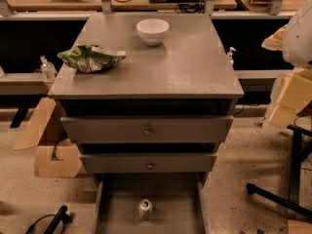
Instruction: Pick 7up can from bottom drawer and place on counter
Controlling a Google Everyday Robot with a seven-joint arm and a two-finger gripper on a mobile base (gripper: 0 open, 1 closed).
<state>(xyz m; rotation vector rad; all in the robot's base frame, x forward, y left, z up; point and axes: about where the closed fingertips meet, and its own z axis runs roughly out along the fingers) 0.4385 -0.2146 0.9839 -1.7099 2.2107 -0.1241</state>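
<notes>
A green and white chip bag [91, 57] lies at the left edge of the counter [185, 67]; a white bowl [152, 31] sits at its back middle. Below, the 7up can [145, 208] stands upright mid-floor in the open bottom drawer [178, 204]. The end effector is in view at the right edge; it is open and empty.

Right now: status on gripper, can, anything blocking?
Gripper in view at right, open and empty. 7up can upright in open bottom drawer, untouched. Counter holds chip bag, white bowl; nothing over can.
</notes>
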